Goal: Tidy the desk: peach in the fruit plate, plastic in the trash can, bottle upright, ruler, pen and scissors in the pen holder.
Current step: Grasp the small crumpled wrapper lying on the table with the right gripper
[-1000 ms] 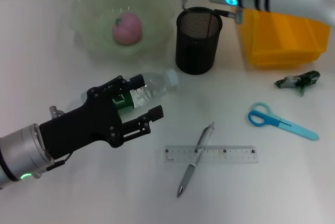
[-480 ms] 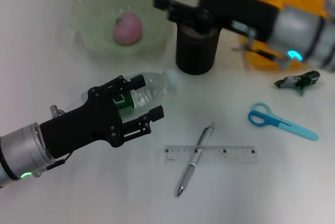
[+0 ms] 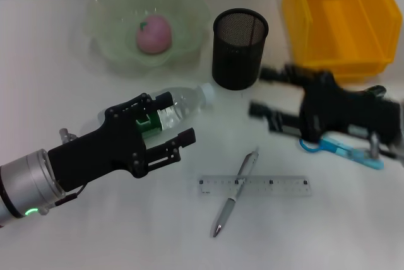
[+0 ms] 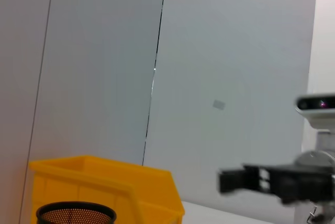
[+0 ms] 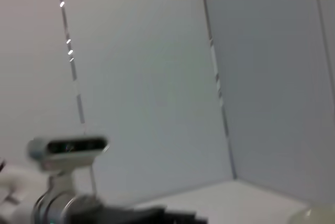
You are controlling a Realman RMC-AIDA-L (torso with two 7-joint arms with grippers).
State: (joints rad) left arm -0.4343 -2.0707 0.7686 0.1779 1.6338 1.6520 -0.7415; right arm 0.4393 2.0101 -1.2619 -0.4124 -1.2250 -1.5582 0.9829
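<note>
White desk: right gripper (image 3: 271, 99), jaws open and empty, has swung from the holder (image 3: 239, 48) down over the scissors (image 3: 341, 150), likely next; left gripper (image 3: 169, 120) open above the lying bottle (image 3: 180, 106)

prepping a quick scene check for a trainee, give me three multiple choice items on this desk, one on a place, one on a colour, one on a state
1. Where is the peach?
A. in the green fruit plate
B. in the yellow bin
C. beside the ruler

2. What colour are the scissors' handles?
A. red
B. blue
C. black

3. How is the water bottle?
A. standing upright
B. inside the pen holder
C. lying on its side

Answers:
1 A: the peach sits in the green fruit plate, far from the ruler.
2 B: the scissors show a blue loop under the right gripper.
3 C: the water bottle lies flat below the open fingers of the left gripper, outside the pen holder.
</note>
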